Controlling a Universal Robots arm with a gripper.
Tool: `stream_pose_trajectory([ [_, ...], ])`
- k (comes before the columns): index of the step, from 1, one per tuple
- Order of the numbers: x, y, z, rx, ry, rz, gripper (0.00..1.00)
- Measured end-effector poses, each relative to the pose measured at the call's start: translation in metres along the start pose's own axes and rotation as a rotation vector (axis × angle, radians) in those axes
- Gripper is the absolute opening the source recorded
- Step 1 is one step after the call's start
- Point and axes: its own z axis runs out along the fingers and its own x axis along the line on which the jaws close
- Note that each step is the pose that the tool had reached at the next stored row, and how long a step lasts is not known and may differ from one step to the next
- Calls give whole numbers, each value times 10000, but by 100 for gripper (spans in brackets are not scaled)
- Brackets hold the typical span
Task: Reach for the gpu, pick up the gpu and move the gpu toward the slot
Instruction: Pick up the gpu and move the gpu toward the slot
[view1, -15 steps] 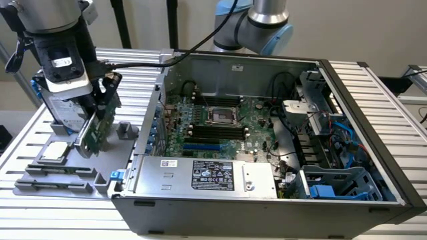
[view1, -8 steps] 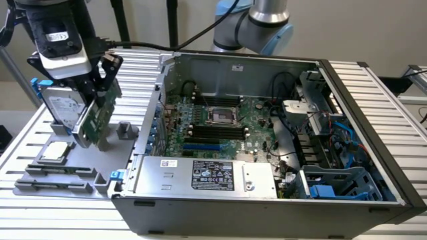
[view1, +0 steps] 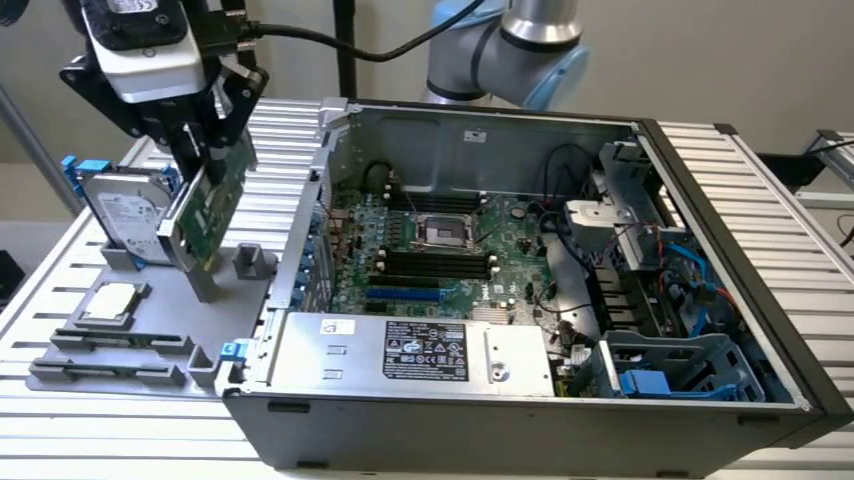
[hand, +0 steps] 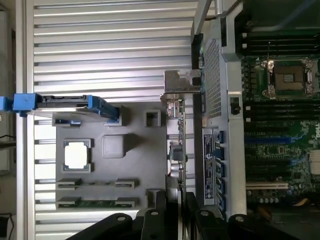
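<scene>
One card is in hand: your gripper (view1: 200, 135) is closed on the upper edge of the gpu (view1: 211, 205), fingers pinching the green board from both faces. In the wrist view the gpu (hand: 176, 135) shows edge-on, running away from the fingertips (hand: 172, 200), silver bracket (hand: 181, 82) at the far end. Judging by the exterior view, the card hangs tilted above the grey fixture tray (view1: 174, 320), low corner close to the tray's upright post (view1: 200, 280); whether it has fully cleared its holder is hard to tell. So you look to be past the grasp, at the lift and start of the carry.

Moving on calls for a clean rise, then travel toward the exterior view's right, over the wall of the open computer case (view1: 534, 440) to the motherboard (view1: 441, 250) slots. Watch the hard drive (view1: 127, 210) with blue rails standing just beside the card, and the case lip.

Arm pose: wrist high over the tray at the exterior view's left, tool pointing down with a slight lean, camera block above the fingers
</scene>
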Motion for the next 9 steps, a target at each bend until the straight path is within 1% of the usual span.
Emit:
stream_pose_trajectory([
  [4,-178,14,-157,-52,42,1,26],
  [9,-404,31,-269,-149,98,2,26],
])
